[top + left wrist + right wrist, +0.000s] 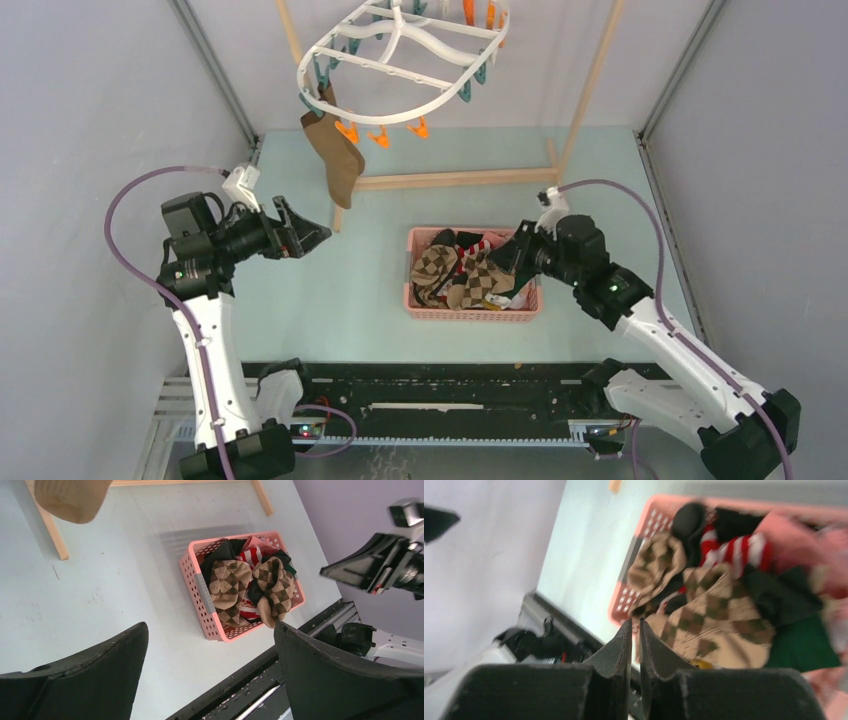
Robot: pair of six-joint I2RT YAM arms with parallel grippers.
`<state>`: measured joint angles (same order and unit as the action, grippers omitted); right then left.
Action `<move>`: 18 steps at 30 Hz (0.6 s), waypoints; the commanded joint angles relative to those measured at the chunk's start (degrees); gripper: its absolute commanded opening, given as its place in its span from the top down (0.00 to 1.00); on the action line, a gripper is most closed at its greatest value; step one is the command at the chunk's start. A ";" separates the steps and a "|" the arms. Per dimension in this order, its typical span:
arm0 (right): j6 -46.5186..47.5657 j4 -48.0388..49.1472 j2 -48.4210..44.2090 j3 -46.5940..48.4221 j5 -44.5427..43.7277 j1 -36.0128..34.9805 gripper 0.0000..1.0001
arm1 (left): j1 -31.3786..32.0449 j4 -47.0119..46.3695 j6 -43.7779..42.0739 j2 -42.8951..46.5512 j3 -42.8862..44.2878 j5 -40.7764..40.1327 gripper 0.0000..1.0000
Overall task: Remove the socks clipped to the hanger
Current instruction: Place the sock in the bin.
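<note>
- L arm (pixel 205 340) upright, elbow bent, wrist aimed right; L gripper (pixel 211 626) jaws spread wide, empty.
- R arm (pixel 680 345) stretched left, low; R gripper (pixel 635 625) jaws nearly together, thin slit, empty.

Pink perforated basket (pixel 470 313) on pale green table (pixel 340 300), light wooden rack frame (pixel 450 180) standing behind it, grey walls (pixel 80 100) around

The left arm (pixel 207 365) and right arm (pixel 672 345) have glossy white links on black bases, with black motor housings nearer the wrists. A mauve cable (pixel 110 220) loops off each. The left pincer (pixel 308 238) and right pincer (pixel 503 258) are matte black, their fingers (pixel 330 680) broad and wedge-shaped.
</note>
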<state>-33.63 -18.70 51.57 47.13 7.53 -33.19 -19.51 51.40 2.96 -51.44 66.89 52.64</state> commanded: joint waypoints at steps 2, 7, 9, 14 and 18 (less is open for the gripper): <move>-9.21 15.51 4.18 -9.96 20.25 0.35 0.87 | -0.96 -0.31 -1.64 0.81 1.82 2.98 0.00; -13.35 28.11 15.38 -13.99 21.17 4.87 1.00 | -2.04 0.51 -2.14 0.48 2.30 3.49 0.00; -11.64 28.08 19.17 -13.72 15.36 4.99 1.00 | -2.96 1.01 -2.62 0.38 2.77 3.91 0.00; -7.94 22.72 20.85 -13.64 -11.73 2.99 1.00 | -4.93 1.86 -2.87 0.07 3.37 5.09 0.00; -4.99 21.31 20.44 -13.65 -20.11 -0.95 1.00 | -5.16 2.33 -4.85 0.45 3.36 4.69 0.00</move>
<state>-43.03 3.07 72.66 32.64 4.58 -31.44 -24.05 53.12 0.97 -51.40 66.89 55.77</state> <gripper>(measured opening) 0.006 0.996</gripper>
